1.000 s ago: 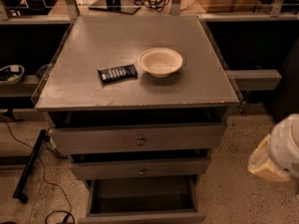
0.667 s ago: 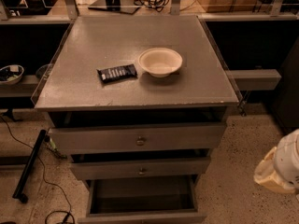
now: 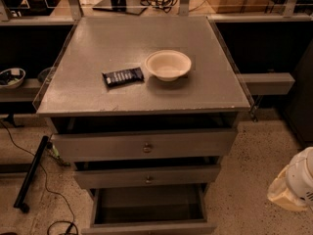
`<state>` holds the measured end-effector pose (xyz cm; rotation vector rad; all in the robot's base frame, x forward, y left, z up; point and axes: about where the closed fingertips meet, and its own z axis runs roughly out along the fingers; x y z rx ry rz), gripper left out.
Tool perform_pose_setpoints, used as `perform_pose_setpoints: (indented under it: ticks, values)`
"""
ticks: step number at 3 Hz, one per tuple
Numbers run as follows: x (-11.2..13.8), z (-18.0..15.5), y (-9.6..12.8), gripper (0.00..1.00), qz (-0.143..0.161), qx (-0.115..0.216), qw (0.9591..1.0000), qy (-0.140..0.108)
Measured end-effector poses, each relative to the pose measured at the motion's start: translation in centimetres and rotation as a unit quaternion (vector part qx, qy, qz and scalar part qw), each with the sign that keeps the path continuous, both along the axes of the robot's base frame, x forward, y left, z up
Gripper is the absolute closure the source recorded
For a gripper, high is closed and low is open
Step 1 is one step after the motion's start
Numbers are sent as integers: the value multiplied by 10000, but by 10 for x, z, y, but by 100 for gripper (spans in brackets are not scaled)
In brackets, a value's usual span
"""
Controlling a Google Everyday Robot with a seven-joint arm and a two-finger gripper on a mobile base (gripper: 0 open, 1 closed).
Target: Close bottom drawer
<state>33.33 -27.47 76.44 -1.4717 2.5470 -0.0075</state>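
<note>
A grey metal-look cabinet (image 3: 93, 89) stands on a speckled terrazzo floor (image 3: 247, 168) with all three of its drawers pulled forward. The narrow bottom drawer (image 3: 146, 203) is out the farthest, its dark boxy interior open to view and its slim front panel meeting the lower edge of the frame. Above it, the medium-width middle drawer (image 3: 110, 176) and the wide top drawer (image 3: 98, 146) each sit out by a smaller margin, both showing a small round knob. On the cabinet top, a round cream bowl (image 3: 167, 64) rests just beside a dark rectangular snack-bar wrapper (image 3: 123, 76). The robot's white and pale yellow gripper (image 3: 295, 187) hangs at the far right edge, low over the floor and well apart from the drawers; whether it is open or closed cannot be told.
</note>
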Motion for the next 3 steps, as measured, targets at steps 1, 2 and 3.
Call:
perform_pose_setpoints:
  ticks: [1,2,3]
  values:
    - [-11,-24,9,100,60,91,9998,154]
    - [-34,-60,29,100,171,305,9985,423]
    - [-63,-104,50,100,327,430,9954,797]
